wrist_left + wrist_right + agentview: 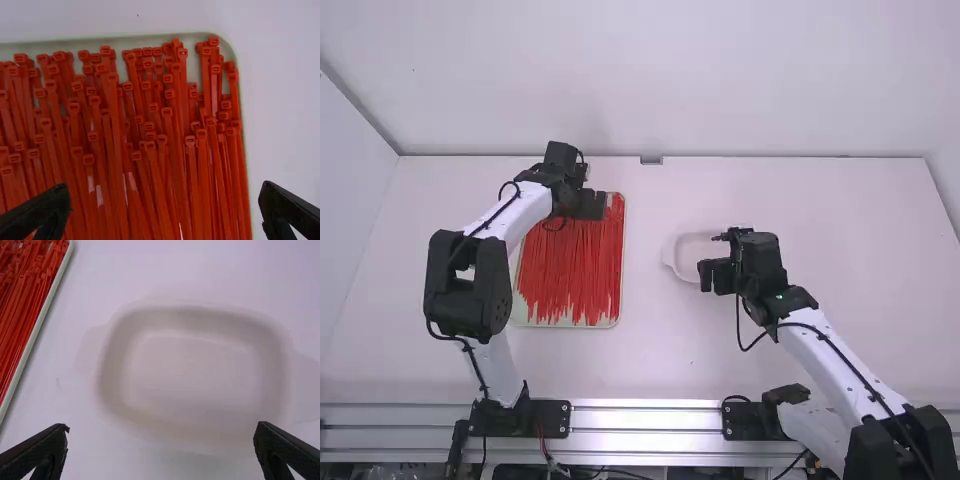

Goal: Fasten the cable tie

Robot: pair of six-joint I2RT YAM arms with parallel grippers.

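Observation:
Dozens of red cable ties (570,268) lie side by side on a pale tray (616,322) left of the table's middle; their square heads (150,107) fill the left wrist view. My left gripper (582,203) hovers over the far end of the pile, open, with nothing between its fingers (42,212). To the right stands a shallow white dish (682,250), empty, seen close in the right wrist view (195,370). My right gripper (725,262) hangs just above the dish, open and holding nothing.
The tray's rounded far corner (227,42) and its long edge (35,335) border bare white table. A small grey tab (651,159) sits at the table's back edge. White walls close the back and sides.

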